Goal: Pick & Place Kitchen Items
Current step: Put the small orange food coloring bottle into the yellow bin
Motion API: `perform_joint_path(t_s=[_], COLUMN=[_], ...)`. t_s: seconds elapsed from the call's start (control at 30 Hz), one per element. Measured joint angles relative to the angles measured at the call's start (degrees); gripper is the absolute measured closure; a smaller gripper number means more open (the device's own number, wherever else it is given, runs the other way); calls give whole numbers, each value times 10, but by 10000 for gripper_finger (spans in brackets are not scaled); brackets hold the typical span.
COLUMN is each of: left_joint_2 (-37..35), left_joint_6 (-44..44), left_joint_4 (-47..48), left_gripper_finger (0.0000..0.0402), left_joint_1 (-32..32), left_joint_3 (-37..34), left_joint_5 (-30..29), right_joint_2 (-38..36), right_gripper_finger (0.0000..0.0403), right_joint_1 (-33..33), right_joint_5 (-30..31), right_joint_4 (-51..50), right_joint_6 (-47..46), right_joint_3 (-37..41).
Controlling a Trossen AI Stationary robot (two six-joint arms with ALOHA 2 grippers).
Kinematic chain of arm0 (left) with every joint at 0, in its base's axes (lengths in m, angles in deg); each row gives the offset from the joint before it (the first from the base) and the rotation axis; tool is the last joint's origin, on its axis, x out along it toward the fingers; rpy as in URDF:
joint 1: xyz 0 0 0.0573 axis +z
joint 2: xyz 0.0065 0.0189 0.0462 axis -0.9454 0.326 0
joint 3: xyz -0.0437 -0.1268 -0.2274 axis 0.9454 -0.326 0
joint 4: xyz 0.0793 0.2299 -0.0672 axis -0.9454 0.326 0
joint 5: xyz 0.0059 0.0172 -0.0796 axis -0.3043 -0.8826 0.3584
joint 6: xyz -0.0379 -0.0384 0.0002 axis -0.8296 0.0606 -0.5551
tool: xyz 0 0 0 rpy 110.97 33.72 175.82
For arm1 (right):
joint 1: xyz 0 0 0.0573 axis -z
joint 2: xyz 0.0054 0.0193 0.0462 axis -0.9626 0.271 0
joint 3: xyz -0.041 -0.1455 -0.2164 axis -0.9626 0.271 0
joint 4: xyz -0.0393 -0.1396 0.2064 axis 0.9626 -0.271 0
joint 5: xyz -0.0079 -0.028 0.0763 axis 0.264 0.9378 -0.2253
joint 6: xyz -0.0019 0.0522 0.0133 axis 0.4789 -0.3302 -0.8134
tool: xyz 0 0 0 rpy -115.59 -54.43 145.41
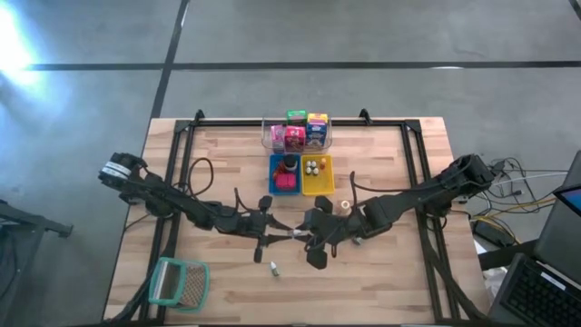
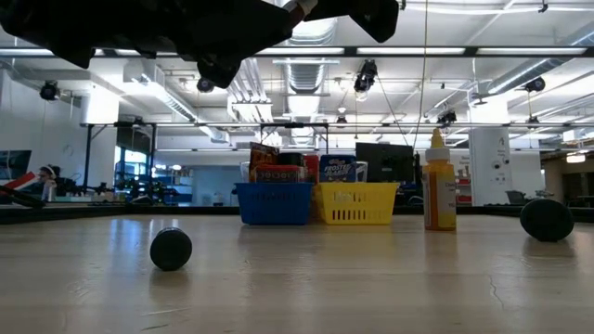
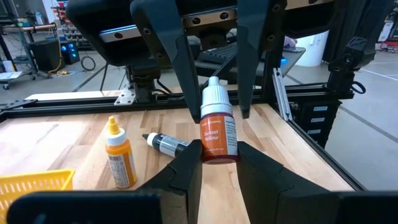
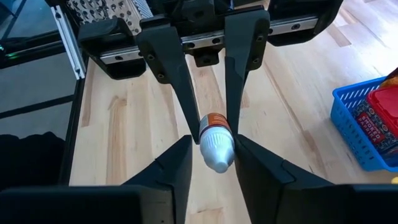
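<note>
1 dropper btl (image 3: pixel 217 134) | gripped by L fingers (image 3: pixel 186 168) + R fingers (image 4: pixel 180 165) closing around it | 2 trays (image 1: pixel 300 175), 1 basket (image 1: pixel 179 282)

Both arms (image 1: pixel 195 207) are dark, near-black, built of jointed links — slim along the forearms, bulkier at the shoulders. The left arm's base (image 1: pixel 116 169) carries a pale band, perhaps a label or connector. Black cables loop beside each arm, and a bundle trails off by the right arm's base (image 1: pixel 467 173). Each gripper (image 3: pixel 217 158) has two flat, tapering matte fingers (image 4: pixel 169 65) — mounted on a crossbar with a silver rail and a row of small screw holes.
</note>
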State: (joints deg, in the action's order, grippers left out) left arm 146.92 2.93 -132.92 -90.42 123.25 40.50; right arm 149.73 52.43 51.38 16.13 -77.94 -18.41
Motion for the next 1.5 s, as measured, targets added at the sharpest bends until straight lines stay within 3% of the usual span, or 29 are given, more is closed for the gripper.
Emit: perform_joint_path(t_s=[0.3, 0.6, 0.73, 0.93, 1.03, 1.17, 1.5], left_joint_2=[0, -2, -17, -88, -132, -180, -247], left_joint_6=[0, -15, -18, -8, -8, -8, -22], left_joint_4=[1, 5, 36, 165, 238, 262, 252], left_gripper_finger=[307, 299, 255, 165, 140, 135, 140], left_joint_1=[0, 0, 0, 6, 7, 7, 8], left_joint_3=[0, 0, 0, -1, -5, -37, -77], left_joint_5=[2, 6, 8, -4, -40, -91, -96], right_joint_2=[0, 0, -3, -11, -13, -11, -9], right_gripper_finger=[333, 325, 333, 334, 329, 334, 328], right_joint_1=[0, 1, 4, 17, 38, 91, 215], right_joint_5=[1, 1, 1, 0, 0, 0, -4], right_joint_4=[0, 0, -12, -29, -60, -150, -191], right_joint_6=[0, 0, 0, -5, -28, -74, -158], right_joint_3=[0, 0, 0, 0, 0, 0, 0])
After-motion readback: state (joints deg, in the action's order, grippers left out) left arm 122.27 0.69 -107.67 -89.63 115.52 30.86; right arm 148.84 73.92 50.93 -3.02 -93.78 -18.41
